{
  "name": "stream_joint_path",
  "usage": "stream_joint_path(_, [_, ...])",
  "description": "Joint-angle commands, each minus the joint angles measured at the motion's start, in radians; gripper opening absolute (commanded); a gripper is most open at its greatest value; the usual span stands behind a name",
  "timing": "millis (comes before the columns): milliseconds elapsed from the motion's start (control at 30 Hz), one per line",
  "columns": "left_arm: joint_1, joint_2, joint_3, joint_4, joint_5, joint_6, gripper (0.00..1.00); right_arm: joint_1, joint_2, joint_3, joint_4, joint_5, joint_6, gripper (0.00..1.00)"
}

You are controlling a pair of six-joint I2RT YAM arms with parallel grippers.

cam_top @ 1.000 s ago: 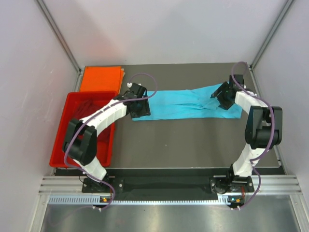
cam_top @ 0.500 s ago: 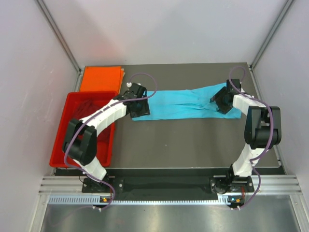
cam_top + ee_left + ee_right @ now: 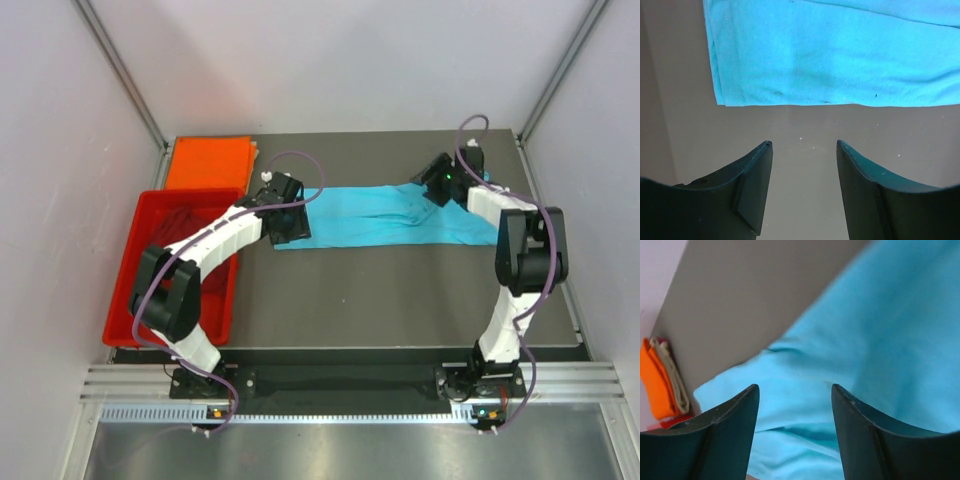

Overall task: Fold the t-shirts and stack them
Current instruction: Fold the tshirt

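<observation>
The turquoise-blue t-shirt (image 3: 385,215) lies stretched in a long band across the back of the table. My left gripper (image 3: 291,226) is open and empty, over bare table just in front of the shirt's front edge, near its left end; in the left wrist view (image 3: 804,145) the shirt's hemmed corner (image 3: 830,50) lies ahead of the fingertips. My right gripper (image 3: 433,187) is open and empty above the shirt's right part, close over the cloth (image 3: 880,340) in the right wrist view (image 3: 795,387). The orange t-shirt (image 3: 208,163) lies folded at the back left. The maroon t-shirt (image 3: 180,226) lies in the tray, partly hidden by my left arm.
The red plastic tray (image 3: 135,290) stands at the left edge of the table, just in front of the orange shirt. White walls and metal frame posts close in the back and both sides. The orange shirt's folded edge (image 3: 657,380) shows far off in the right wrist view.
My right gripper has moved from the shirt's right end back and to the left, and now hovers over the shirt's upper edge. The left arm and the shirts have not moved.
</observation>
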State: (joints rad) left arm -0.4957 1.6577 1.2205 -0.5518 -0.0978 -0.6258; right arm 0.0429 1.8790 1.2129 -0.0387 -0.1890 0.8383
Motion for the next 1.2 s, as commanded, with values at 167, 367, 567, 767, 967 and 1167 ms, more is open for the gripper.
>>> stream_joint_path(167, [0.002,-0.065,-0.046,0.056,0.009,-0.023,0.59,0.049,-0.039,0.148,-0.035,-0.072,-0.146,0.58])
stream_joint_path(367, [0.002,-0.045,-0.039,0.062,0.038,-0.026,0.58,0.043,-0.055,0.183,-0.263,0.114,-0.217,0.56])
stream_joint_path(567, [0.002,-0.036,-0.052,0.081,0.04,-0.023,0.59,0.045,-0.024,0.226,-0.385,0.168,-0.217,0.48])
stream_joint_path(767, [0.002,0.031,-0.056,0.076,-0.009,-0.02,0.58,0.058,0.031,0.194,-0.336,0.138,-0.176,0.45])
stream_joint_path(967, [0.003,0.105,-0.035,-0.011,-0.193,-0.041,0.58,0.078,0.107,0.206,-0.294,0.114,-0.159,0.41])
stream_joint_path(1167, [0.009,0.149,-0.049,-0.039,-0.238,-0.092,0.57,0.094,0.144,0.229,-0.248,0.092,-0.133,0.4])
